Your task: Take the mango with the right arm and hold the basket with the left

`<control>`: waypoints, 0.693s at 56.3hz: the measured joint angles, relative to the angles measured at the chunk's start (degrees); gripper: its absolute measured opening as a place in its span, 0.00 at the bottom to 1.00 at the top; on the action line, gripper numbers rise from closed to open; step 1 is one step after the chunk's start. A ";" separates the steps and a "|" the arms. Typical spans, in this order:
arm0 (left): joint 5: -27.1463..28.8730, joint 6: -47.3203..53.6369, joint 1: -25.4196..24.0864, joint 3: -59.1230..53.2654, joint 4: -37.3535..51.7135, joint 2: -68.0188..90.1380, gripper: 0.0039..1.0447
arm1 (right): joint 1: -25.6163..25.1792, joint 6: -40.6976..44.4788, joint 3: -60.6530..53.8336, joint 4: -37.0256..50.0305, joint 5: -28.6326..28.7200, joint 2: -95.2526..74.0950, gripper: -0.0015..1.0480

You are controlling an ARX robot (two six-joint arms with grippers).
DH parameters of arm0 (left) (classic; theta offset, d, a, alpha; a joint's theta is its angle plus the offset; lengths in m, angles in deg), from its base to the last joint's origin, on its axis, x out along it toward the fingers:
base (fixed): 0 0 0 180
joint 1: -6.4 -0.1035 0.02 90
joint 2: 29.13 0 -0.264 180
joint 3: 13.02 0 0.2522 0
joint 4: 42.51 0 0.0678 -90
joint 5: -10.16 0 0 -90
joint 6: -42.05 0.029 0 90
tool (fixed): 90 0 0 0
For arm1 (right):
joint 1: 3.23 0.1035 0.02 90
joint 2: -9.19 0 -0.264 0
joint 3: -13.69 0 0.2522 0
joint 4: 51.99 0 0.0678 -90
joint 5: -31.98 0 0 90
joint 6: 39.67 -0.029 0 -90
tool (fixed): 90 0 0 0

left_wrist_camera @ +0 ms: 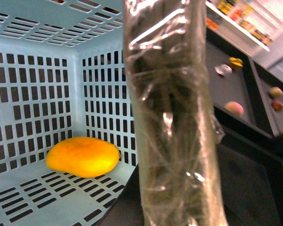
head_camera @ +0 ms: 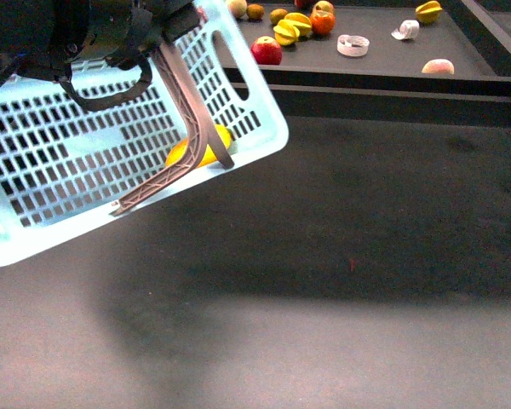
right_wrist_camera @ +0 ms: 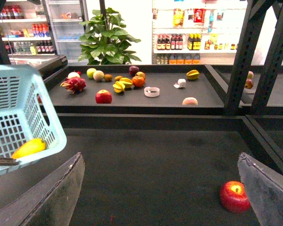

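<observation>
Left gripper (head_camera: 140, 43) was at the upper rim, jaws clenched on the basket (head_camera: 68, 170), which hung tilted and clear of the dark table (head_camera: 366, 256). Mango (head_camera: 187, 155) lay inside, in the basket's lowest corner, against the slotted wall behind a swing handle (head_camera: 192, 128). Right gripper (right_wrist_camera: 165, 197) was over the table, jaws spread wide and empty. A red apple (right_wrist_camera: 235, 196) sat near one finger.
</observation>
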 joint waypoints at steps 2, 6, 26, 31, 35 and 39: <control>2.47 -3.72 -0.96 1.51 -2.14 1.18 0.08 | 0.00 0.00 0.00 0.00 0.02 0.00 0.92; 5.86 -9.53 -2.21 3.72 -6.03 2.78 0.08 | 0.00 0.00 0.00 0.00 0.00 0.00 0.92; 8.17 -37.75 -7.96 13.60 -18.14 9.57 0.08 | 0.00 0.00 0.00 0.00 0.00 0.00 0.92; 7.19 -43.23 -9.31 14.73 -17.68 10.99 0.08 | 0.00 0.00 0.00 0.00 0.00 0.00 0.92; 7.04 -45.22 -10.16 15.39 -16.31 11.89 0.08 | 0.00 0.00 0.00 0.00 0.00 0.00 0.92; 7.02 -46.86 -10.93 16.28 -16.17 12.48 0.08 | 0.00 0.00 0.00 0.00 0.00 0.00 0.92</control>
